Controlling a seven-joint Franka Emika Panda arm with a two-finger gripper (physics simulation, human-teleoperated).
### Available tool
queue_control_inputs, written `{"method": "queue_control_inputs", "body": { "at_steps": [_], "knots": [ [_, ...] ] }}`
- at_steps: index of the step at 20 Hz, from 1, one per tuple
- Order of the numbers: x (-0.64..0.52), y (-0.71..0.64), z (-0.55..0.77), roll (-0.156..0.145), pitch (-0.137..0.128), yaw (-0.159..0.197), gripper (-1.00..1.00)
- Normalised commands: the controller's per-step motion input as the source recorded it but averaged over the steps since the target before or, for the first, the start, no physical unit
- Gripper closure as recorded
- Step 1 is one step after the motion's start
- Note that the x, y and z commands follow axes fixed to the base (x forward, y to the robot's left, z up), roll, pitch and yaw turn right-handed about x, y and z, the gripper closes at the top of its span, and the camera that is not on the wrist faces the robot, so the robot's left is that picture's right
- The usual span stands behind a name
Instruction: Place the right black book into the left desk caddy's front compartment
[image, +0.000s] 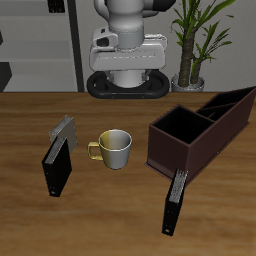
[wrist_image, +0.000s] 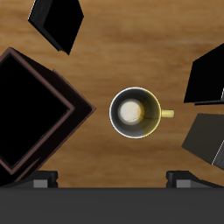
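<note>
Above the desk (image: 120, 215), with tool (wrist_image: 112, 185) spread wide, lower squarely over right black book (image: 56, 166), avoiding grey book (image: 65, 131) just beside.

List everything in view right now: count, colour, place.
right black book: 1, black with pale grey page edges, standing on the table beside the mug, nearer the front edge than the grey book.
grey book: 1, small, grey, just behind that black book.
mug: 1, pale yellow-white, mid-table between the books and the caddy.
left desk caddy: 1, dark maroon-brown, three compartments, running diagonally toward the back.
slim black book: 1, black with pale page edge, in front of the caddy near the front edge.
potted plant: 1, green, behind the table.
table: 1, brown wood.
gripper: 1, dark fingers, above the mug, holding nothing.
</note>
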Motion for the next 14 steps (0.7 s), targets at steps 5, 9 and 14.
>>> {"method": "queue_control_inputs", "body": {
  "at_steps": [5, 9, 14],
  "knots": [
    [0.13, -0.29, 0.06, -0.010, -0.015, 0.010, -1.00],
    [0.16, -0.37, 0.06, -0.008, -0.009, -0.020, -1.00],
    [0.11, -0.29, 0.07, -0.039, -0.025, -0.017, -1.00]
  ]
}}
